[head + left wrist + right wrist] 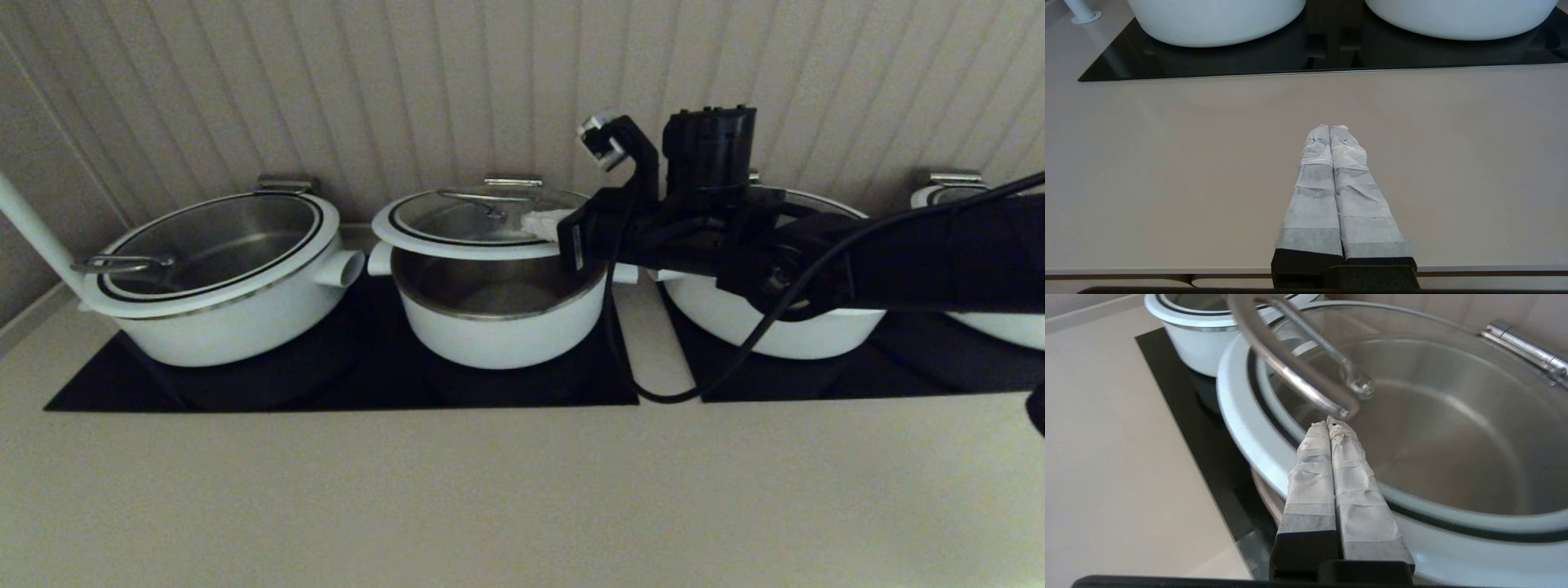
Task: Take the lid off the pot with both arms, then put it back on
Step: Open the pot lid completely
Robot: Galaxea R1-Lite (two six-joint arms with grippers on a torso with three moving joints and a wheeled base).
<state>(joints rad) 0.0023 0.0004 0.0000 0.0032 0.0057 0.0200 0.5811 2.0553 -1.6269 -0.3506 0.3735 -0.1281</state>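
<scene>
Beige worktop (490, 490) under a ribbed wall, white pots in a row on black hob glass.

The right claw (1331, 424) is clenched, its two white-wrapped fingers (1355, 486) pressed flat together and grasping nothing; the tips lie over the white rim of the lid (482, 222), with the curved steel bar handle (1290, 363) just ahead of them, contact not clear. The lid sits raised and tilted above the pot (502, 314), steel inside showing directly below the claw. The right arm (816, 253) reaches in level from the right. Only the left wrist view shows the left claw (1329, 128), also clenched and bare, low over the worktop, well short of the pots.
</scene>
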